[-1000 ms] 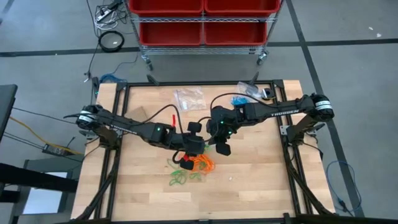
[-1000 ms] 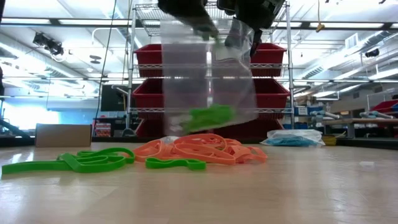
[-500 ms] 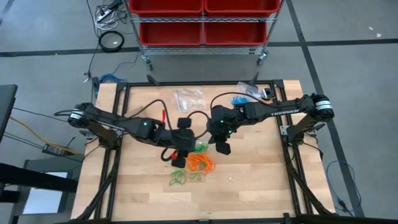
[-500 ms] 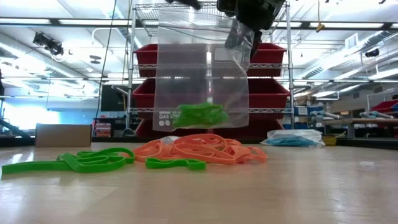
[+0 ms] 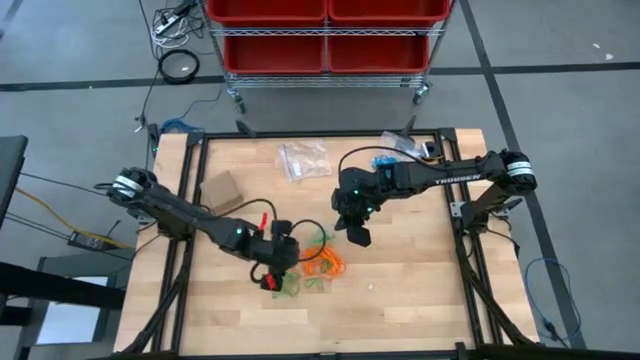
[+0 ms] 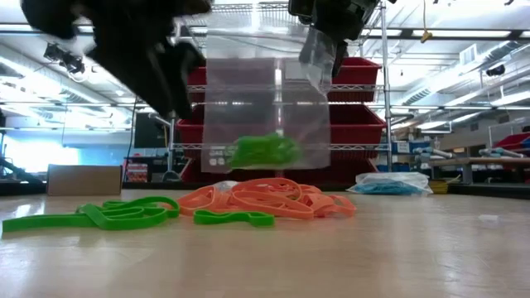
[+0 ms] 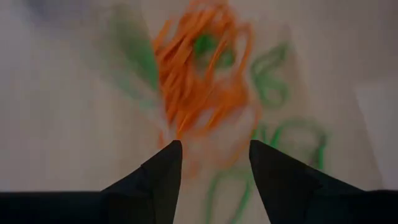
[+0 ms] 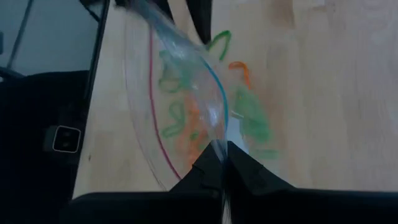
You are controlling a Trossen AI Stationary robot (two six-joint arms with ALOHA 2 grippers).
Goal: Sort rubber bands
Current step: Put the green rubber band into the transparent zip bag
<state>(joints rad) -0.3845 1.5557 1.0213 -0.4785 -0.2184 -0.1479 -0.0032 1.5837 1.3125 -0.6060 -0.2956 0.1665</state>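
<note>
Loose rubber bands lie on the table: an orange clump (image 5: 322,263) (image 6: 265,199) and green loops (image 5: 287,288) (image 6: 108,215). My left gripper (image 5: 284,262) (image 7: 214,152) hovers open just above them with nothing between its fingers; in the low view it is a dark blur (image 6: 141,58). My right gripper (image 5: 352,232) (image 8: 221,155) is shut on a clear plastic bag (image 6: 265,108). The bag hangs over the orange clump with green bands (image 6: 265,151) in its bottom. My right gripper pinches the bag's top edge at one upper corner (image 6: 319,50) (image 8: 214,140) between its two fingers, coming slanting down from above. The bag hangs below the fingers, clear of the table, its mouth sagging open beside the hold.
At the far side lie another clear bag (image 5: 305,160) and a bag with blue bands (image 5: 405,148). A cardboard piece (image 5: 222,188) lies at the left. A rack with red bins (image 5: 325,30) stands beyond the far edge. Bare wood stretches toward the near right.
My left gripper has come away from the bag's mouth, then swung down and toward the table's near left, over the loose bands. The bag, earlier skewed with my left gripper at its mouth, now hangs flat from my right gripper.
</note>
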